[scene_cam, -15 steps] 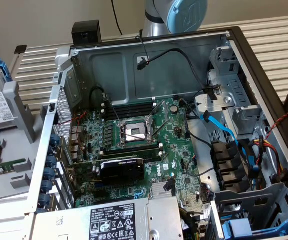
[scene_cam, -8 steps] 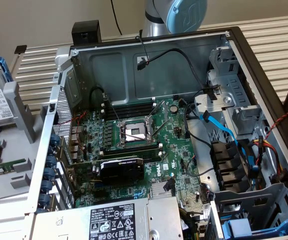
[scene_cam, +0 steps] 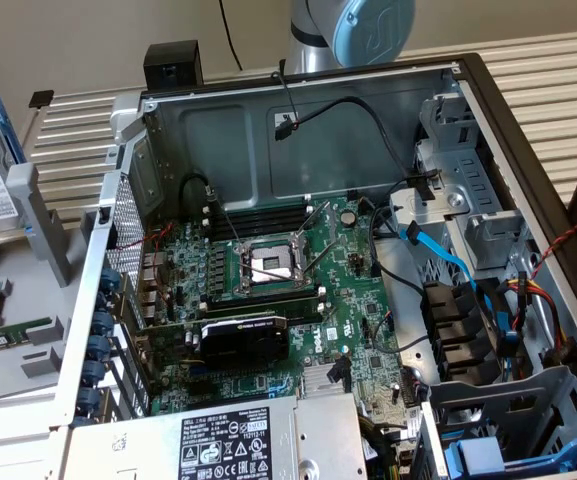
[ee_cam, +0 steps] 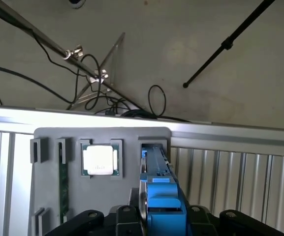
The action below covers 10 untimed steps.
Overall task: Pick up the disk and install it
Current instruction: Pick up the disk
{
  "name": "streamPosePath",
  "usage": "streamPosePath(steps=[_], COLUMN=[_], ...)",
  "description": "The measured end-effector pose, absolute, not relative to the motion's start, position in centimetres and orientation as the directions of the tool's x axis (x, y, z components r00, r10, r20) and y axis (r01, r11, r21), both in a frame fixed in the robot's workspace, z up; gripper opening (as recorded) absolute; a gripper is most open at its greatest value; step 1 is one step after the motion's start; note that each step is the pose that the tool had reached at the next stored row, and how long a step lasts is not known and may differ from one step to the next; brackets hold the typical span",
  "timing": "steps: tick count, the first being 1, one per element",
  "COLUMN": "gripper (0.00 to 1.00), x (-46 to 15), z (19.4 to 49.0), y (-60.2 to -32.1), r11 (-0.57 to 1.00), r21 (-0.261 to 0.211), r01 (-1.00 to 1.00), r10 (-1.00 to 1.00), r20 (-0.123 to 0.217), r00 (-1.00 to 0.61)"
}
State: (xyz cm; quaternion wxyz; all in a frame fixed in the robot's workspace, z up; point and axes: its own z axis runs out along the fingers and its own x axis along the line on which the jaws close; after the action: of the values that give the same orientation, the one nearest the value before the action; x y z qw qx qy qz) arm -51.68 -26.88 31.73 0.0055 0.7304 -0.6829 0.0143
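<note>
Half-closed, the gripper [ee_cam: 161, 223] sat astride the disk [ee_cam: 162, 196], its black linkages close against either side of the bright blue carrier frame; it seemed to be clamped on the drive, though the contact itself was hard to judge in the wrist view. The disk stood on edge in a slot of the grey holder [ee_cam: 107, 196], its far end seated there, not yet lifted out; beside it in the same holder a square silver processor chip [ee_cam: 100, 160] lay flat in its own recess; beyond the chip a green memory stick [ee_cam: 63, 187] stood on edge in a narrow slot. The holder rested on a slatted metal table [ee_cam: 230, 182]; past the table's edge were bare floor, loose black cables [ee_cam: 156, 101] and a thin black stand leg [ee_cam: 225, 46].

In the exterior view the holder and disk sat at the far left, outside the open computer case [scene_cam: 268, 130] and well apart from its drive cage [scene_cam: 458, 170] on the exterior view's right. Inside the case lay the green motherboard [scene_cam: 358, 290] with its processor socket [scene_cam: 268, 262] unlatched; a black graphics card [scene_cam: 243, 340] stood just in front of it; the grey power supply [scene_cam: 228, 440] with its black-and-white label lay nearest the camera. A blue data cable [scene_cam: 438, 250] ran down beside the cage; another blue carrier [scene_cam: 488, 455] sat in the bay at the lower right corner; the arm's blue-capped joint [scene_cam: 368, 30] rose behind the case's back wall.
</note>
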Motion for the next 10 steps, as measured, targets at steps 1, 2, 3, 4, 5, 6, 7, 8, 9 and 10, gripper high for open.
streamPosePath(steps=[1, 2, 3, 4, 5, 6, 7, 8, 9, 10], gripper=[0.37, 0.37, 0.37, 0.37, 0.37, 0.37, 0.37, 0.37, 0.37, 0.37], x=[-51.7, -51.7, -51.7, -51.7, -51.7, -51.7, -51.7, -51.7, -51.7, -51.7], z=[32.1, 32.4, 32.8, 33.2, 33.6, 33.9, 34.3, 34.7, 35.1, 35.4], y=[-26.9, -26.8, -26.8, -26.8, -26.8, -26.7, -26.7, -26.7, -26.7, -26.7], r11=[-0.067, -0.067, -0.067, -0.067, -0.067, -0.067, -0.067, -0.067, -0.067, -0.067], r21=[-0.012, -0.012, -0.012, -0.013, -0.013, -0.014, -0.015, -0.015, -0.016, -0.017], r01=[-0.998, -0.998, -0.998, -0.998, -0.998, -0.998, -0.998, -0.998, -0.998, -0.998], r10=[-0.997, -0.997, -0.997, -0.997, -0.997, -0.997, -0.997, -0.997, -0.997, -0.997], r20=[0.029, 0.03, 0.031, 0.032, 0.032, 0.033, 0.034, 0.034, 0.035, 0.035], r00=[0.067, 0.067, 0.067, 0.067, 0.067, 0.067, 0.067, 0.067, 0.067, 0.067])
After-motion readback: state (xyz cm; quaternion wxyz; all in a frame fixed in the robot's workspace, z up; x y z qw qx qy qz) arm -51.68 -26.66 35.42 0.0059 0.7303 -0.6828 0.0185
